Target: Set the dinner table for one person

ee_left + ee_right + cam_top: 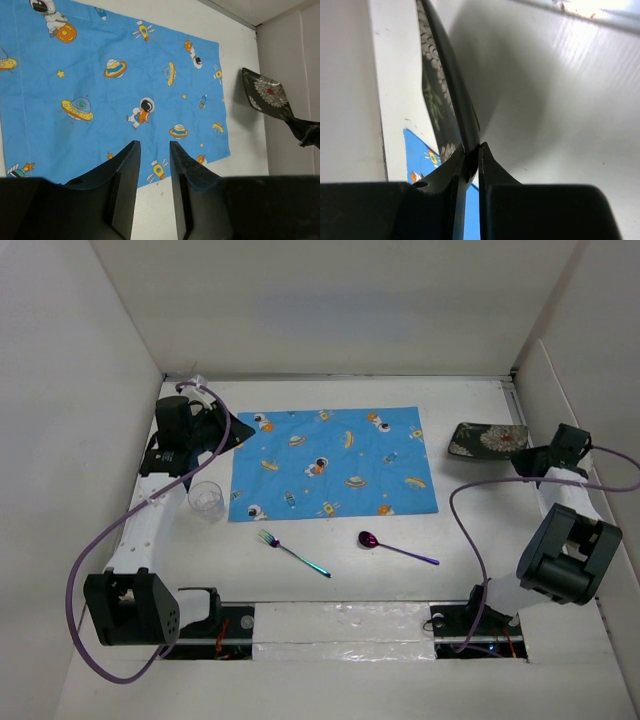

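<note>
The white dinner table (330, 585) carries a blue space-print placemat (333, 462) at its middle back. My right gripper (527, 456) is shut on the rim of a dark flower-patterned plate (487, 440) and holds it tilted just right of the placemat; the right wrist view shows the plate (445, 80) edge-on between my fingers. My left gripper (232, 432) is open and empty, hovering at the placemat's left edge; in its wrist view it (154, 150) points across the placemat (115, 85), with the plate (265, 92) off to the right.
A clear drinking glass (206, 500) stands left of the placemat. An iridescent fork (293, 552) and a purple spoon (396, 547) lie in front of the placemat. White walls close in the table on three sides.
</note>
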